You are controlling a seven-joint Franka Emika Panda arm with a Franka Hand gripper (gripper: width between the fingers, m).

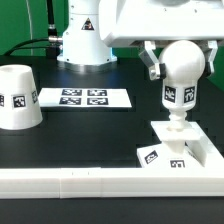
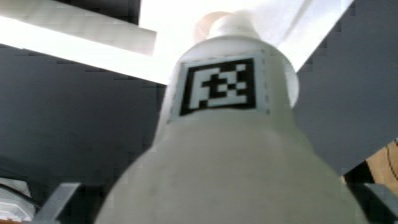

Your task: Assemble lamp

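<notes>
My gripper (image 1: pixel 181 62) is shut on the white ball-topped bulb (image 1: pixel 181 85) and holds it upright. The bulb's narrow lower end stands over the top of the blocky square base (image 1: pixel 172 148), touching it or just above it. The base sits at the exterior view's right, against the long white rail. In the wrist view the bulb (image 2: pixel 222 140) fills the picture, its tag facing the camera, with the finger pads (image 2: pixel 57 200) at both sides of its ball. The cup-like shade (image 1: pixel 19 97) stands mouth down at the exterior view's left, far from the gripper.
The marker board (image 1: pixel 85 98) lies flat between the shade and the bulb. The long white rail (image 1: pixel 100 182) runs along the near edge and turns up at the right beside the base. The robot's white pedestal (image 1: pixel 85 40) stands behind.
</notes>
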